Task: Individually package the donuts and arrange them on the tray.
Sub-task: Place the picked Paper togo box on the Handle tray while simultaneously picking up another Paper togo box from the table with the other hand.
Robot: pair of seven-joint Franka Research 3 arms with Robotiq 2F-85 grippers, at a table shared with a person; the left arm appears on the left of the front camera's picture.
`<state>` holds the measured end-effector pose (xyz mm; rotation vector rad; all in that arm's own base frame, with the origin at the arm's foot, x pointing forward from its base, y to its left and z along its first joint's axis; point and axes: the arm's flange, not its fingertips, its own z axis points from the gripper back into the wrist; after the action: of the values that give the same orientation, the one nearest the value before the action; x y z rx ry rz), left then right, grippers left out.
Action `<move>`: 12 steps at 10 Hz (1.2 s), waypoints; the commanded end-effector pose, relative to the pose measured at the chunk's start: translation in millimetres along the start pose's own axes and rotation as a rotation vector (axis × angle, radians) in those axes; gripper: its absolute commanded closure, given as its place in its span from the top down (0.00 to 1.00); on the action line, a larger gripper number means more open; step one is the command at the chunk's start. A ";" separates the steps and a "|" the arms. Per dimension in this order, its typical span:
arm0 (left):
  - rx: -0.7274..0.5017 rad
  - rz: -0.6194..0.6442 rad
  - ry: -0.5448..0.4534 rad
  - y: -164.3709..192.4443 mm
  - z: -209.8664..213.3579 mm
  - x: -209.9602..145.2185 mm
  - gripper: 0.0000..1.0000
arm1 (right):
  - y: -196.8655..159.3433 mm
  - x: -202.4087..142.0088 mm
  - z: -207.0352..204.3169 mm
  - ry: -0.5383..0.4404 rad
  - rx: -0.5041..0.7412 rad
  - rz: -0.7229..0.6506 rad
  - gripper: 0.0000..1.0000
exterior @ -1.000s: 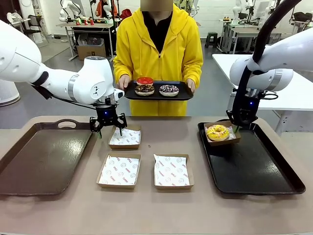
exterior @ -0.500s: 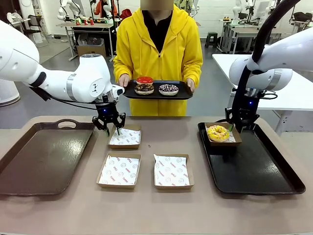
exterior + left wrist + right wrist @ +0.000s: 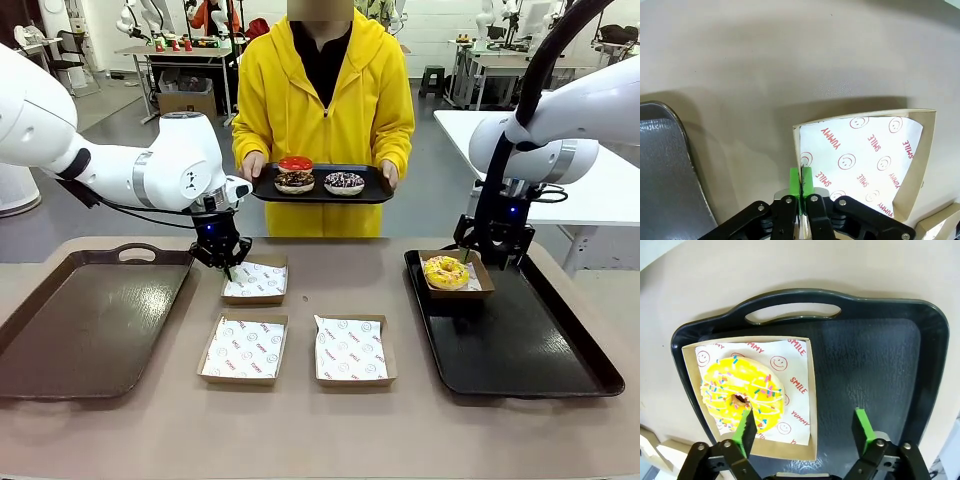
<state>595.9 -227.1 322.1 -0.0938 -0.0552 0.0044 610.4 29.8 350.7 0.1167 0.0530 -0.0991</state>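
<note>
In the left wrist view my left gripper [image 3: 801, 183] is shut, its green pads pinching the near wall of an empty paper-lined box [image 3: 865, 160]. From the front, this left gripper [image 3: 222, 260] stands at the left rim of that far box [image 3: 254, 281]. The yellow-iced donut [image 3: 445, 270] lies in its own box on the right tray [image 3: 530, 350]. My right gripper [image 3: 495, 256] hangs open just above it, touching nothing. Its fingers straddle the box's edge beside the yellow donut [image 3: 740, 392] over the right tray [image 3: 880, 355]. A person holds a small black tray [image 3: 372, 186] with red-iced [image 3: 296, 164], crumb-topped [image 3: 294, 182] and sprinkled [image 3: 344, 183] donuts.
Two more empty lined boxes [image 3: 243, 348] [image 3: 351, 350] lie side by side at the table's middle. A large dark tray [image 3: 80, 325] lies at the left, its rim [image 3: 665, 165] close beside my left gripper. The person stands at the far edge.
My left gripper closed on the far box's rim. My right gripper opened, let go of the yellow donut's box and rose slightly; the box settled flat.
</note>
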 end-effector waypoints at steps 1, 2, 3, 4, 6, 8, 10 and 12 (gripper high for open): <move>-0.021 -0.014 0.025 7.1 1.2 -3.8 0.00 | -0.3 5.7 3.3 0.005 0.018 -0.012 1.00; -0.020 -0.013 0.026 7.3 1.3 -3.9 0.00 | -1.1 4.6 4.5 0.003 0.025 -0.010 1.00; -0.017 -0.013 0.028 7.7 1.2 -3.7 0.00 | -2.6 3.6 5.5 0.002 0.033 -0.009 1.00; -0.012 -0.012 0.031 7.6 0.9 -3.5 0.00 | -4.0 2.5 5.8 0.001 0.039 -0.009 1.00; 0.012 0.014 0.057 5.3 7.7 -3.5 0.00 | -9.5 -12.9 15.3 0.009 0.086 -0.016 1.00; -0.009 -0.003 0.063 1.7 40.5 -3.2 0.00 | -24.3 -48.6 42.5 -0.018 0.272 0.041 1.00; -0.020 -0.017 0.036 -5.2 85.5 3.5 0.00 | -55.7 -86.9 85.5 -0.125 0.448 0.066 1.00; -0.045 -0.024 0.010 -14.0 116.6 8.8 0.00 | -99.3 -120.8 113.5 -0.231 0.595 0.043 1.00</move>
<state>593.0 -230.4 436.0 -0.1054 -0.0561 -0.0058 508.4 -52.0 467.8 0.6263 -0.1802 -0.0980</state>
